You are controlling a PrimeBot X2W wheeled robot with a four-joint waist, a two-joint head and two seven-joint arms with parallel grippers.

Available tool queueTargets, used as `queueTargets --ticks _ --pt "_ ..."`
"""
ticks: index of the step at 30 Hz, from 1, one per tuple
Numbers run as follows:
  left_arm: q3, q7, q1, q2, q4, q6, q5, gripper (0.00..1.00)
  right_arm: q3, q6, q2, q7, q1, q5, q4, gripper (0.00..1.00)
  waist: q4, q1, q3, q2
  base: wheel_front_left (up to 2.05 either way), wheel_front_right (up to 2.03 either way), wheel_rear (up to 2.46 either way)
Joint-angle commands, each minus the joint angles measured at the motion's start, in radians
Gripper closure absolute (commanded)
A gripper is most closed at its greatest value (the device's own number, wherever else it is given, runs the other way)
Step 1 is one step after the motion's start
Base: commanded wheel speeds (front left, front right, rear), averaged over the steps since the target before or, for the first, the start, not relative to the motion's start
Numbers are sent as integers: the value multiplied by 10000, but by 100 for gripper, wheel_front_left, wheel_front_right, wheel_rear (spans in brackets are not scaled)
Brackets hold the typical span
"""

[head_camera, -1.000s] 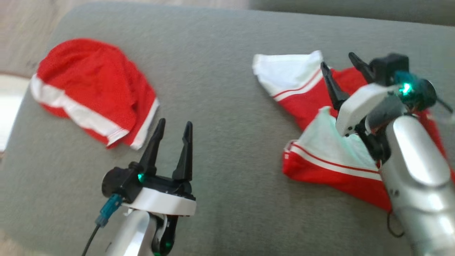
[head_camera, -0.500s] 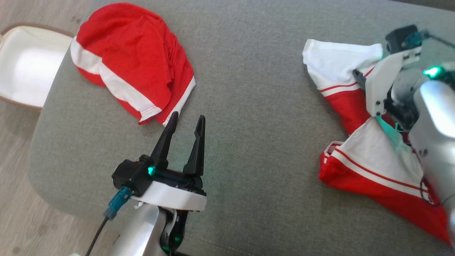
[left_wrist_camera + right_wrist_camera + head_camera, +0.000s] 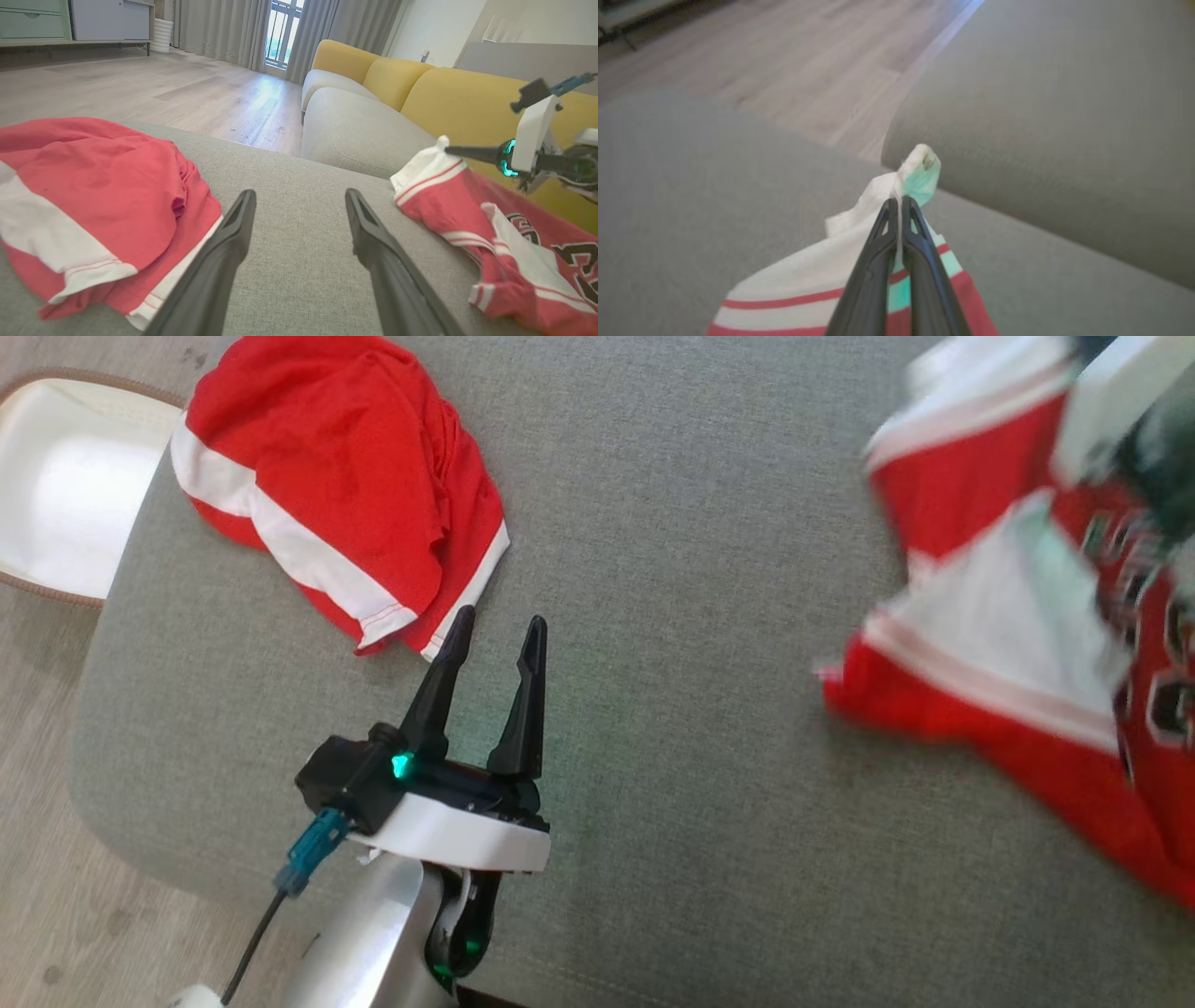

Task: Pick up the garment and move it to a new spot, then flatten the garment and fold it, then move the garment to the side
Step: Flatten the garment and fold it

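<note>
Right wrist view gives me the clearest read: the right claw is pinched fully together on the white edge of the garment, a thin fold of cloth caught between its two dark fingers and a small white tip poking out past them. The red-and-white stripes of the same piece run beneath the fingers. From the left wrist view I see that pinched white corner sitting higher than the rest of the garment, which trails down and to the right onto the grey cushion, red with white panels and black lettering. On the head view the garment lies at the far right of the cushion, smeared by blur, so I cannot make out the right claw's fingers there.

The left claw stands wide open with nothing between its fingers, low over bare cushion and touching no cloth that I can see. Just beyond its fingertips, up and to the left, lies a crumpled pair of red shorts with a white band, well apart from the garment. A white brown-rimmed object sits on the wood floor beside the cushion's left edge, and a yellow sofa stands behind
</note>
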Motion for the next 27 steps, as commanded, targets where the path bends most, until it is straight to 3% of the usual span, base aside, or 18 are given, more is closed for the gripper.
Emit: queueTargets --ticks 1,4,5,6,10,16,23,27 --pt "306 -93 -263 47 -335 33 -57 0 -194 -7 -63 -550 -592 -180 -119 100 -11 -2 -5 0 0 0 0" --pt "323 -93 -285 47 -320 22 -53 0 -683 -7 5 -1453 -1045 -499 511 100 -39 -2 -53 0 0 0 0" --pt "330 -93 -281 47 -313 23 -50 0 -757 -7 70 -1622 -1116 -604 734 93 -55 -2 -77 0 0 0 0" --pt "337 -93 -275 47 -307 24 -45 0 -788 -7 129 -1756 -1152 -711 945 0 -72 -2 -100 0 0 0 0" --pt "357 -93 -232 47 -292 37 -19 0 -712 -7 420 -1868 -1115 -797 1431 0 -153 -2 -199 0 0 0 0" --pt "505 -93 -101 47 -281 39 114 0 -507 -7 648 -2883 -935 -605 1494 0 -510 -2 -509 0 0 0 0" --pt "1105 -93 206 47 -482 -27 394 0 87 -7 911 -4592 223 193 225 0 -1567 -2 -1373 0 0 0 0" --pt "1418 -93 369 47 -699 -73 526 0 -110 -7 1020 -4913 1209 470 -870 0 -2236 -2 -1703 0 0 0 0"
